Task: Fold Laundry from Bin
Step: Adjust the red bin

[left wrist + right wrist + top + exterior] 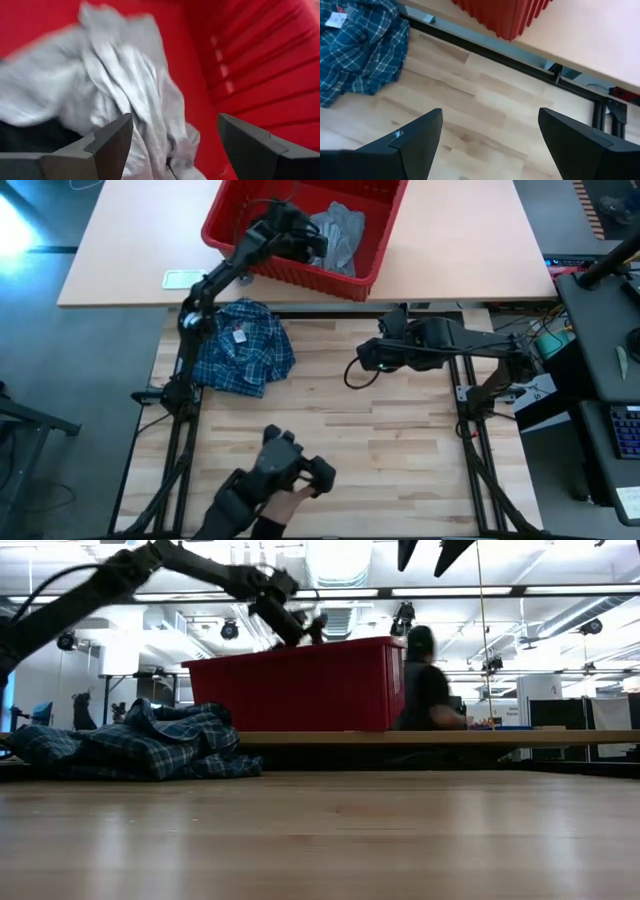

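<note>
The red bin (372, 240) stands on the far table, holding a crumpled light grey garment (340, 235) with something dark (30, 137) under it. My left gripper (318, 242) reaches over the bin's near wall and hangs open above the grey garment (125, 85), touching nothing. A blue-and-white plaid shirt (240, 348) lies bunched on the wooden table's left side. My right gripper (368, 360) hovers open above the table's middle right, over bare wood (485, 115).
A person's hand with a dark controller (290, 470) shows at the near edge. A person (425, 680) stands behind the bin in the low view. A white label (182, 278) lies on the far table, left of the bin. Bare wood lies between shirt and right gripper.
</note>
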Controlling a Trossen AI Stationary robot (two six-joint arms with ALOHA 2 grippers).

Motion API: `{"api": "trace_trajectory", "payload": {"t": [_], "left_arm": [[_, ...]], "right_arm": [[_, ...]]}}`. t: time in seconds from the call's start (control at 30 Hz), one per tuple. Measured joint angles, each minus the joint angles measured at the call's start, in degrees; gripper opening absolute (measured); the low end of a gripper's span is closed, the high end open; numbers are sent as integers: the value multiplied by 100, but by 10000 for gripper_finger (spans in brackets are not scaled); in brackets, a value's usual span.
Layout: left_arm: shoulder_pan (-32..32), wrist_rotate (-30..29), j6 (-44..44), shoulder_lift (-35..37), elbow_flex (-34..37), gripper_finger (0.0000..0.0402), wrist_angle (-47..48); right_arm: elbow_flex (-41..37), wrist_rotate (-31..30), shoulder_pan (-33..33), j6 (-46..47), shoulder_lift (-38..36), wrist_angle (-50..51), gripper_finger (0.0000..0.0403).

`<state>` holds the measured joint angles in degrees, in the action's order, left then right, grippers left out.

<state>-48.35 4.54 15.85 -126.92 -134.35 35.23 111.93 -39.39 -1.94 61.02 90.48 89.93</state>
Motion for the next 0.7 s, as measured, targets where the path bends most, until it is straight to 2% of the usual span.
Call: {"api": "trace_trajectory", "payload": {"t": [0.1, 0.27, 0.47, 0.7], "left_arm": [[-20, -257, -258, 410, 1, 274, 118], [-285, -1421, -1026, 1077, 1, 274, 908], [-1169, -1587, -1078, 1376, 12, 274, 1822], [-1726, -1615, -1293, 1458, 12, 274, 1894]], "right_arm": [[-107, -115, -1, -29, 0, -7, 322], [-436, -114, 0, -9, 0, -30, 322], [-821, -112, -3, -157, 2, -440, 322], [-1051, -64, -5, -300, 4, -812, 322]]}}
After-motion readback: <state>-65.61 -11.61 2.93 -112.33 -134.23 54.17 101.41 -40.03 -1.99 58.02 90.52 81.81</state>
